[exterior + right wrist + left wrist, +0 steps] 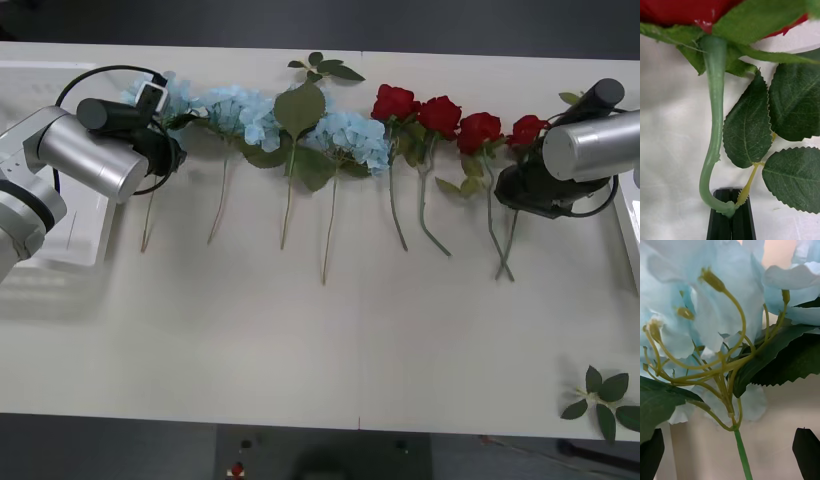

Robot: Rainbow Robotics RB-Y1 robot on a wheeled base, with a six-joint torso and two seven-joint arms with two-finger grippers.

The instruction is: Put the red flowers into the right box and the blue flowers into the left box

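one white table (300, 350) (leaf sprig (603, 395) near corner)

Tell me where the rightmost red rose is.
In the front view, the rightmost red rose lies at the right end of the flower row, its stem pinched in the right gripper.

You can't see much of right box (632, 225), frame edge crops it. Left arm covers part of left box (75, 250). Rightmost rose bloom (685, 11) cut off in right wrist view.
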